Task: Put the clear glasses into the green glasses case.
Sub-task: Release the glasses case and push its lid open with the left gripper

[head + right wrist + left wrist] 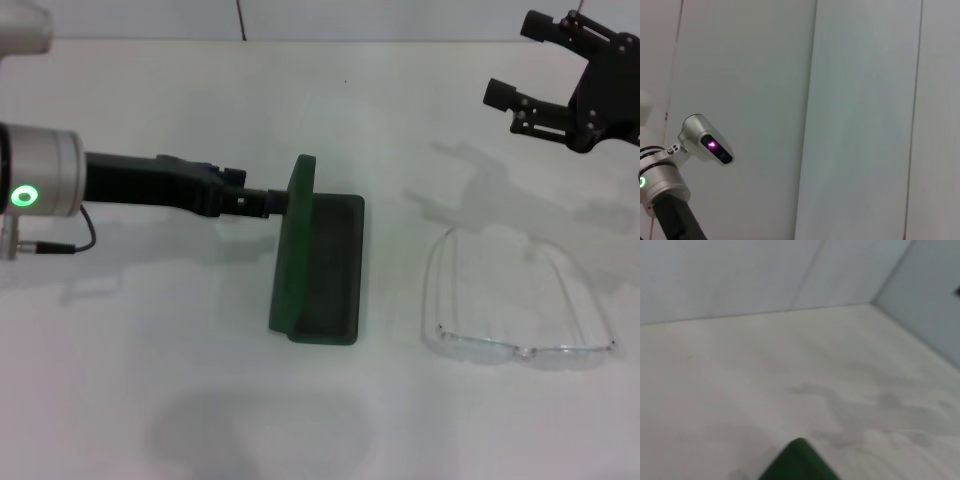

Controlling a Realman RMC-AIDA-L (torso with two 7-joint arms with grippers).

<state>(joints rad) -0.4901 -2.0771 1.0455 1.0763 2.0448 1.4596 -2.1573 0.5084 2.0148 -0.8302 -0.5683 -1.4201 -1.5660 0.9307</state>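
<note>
The green glasses case lies open at the table's middle, its lid standing upright on the left side. My left gripper reaches in from the left and is open at the lid's far top edge. A corner of that lid shows in the left wrist view. The clear glasses rest on the table right of the case, arms unfolded and pointing away from me. My right gripper hangs open high at the far right, beyond the glasses and well above them.
The white table meets a pale wall at the back. The right wrist view shows only wall panels and the left wrist camera with part of the left arm.
</note>
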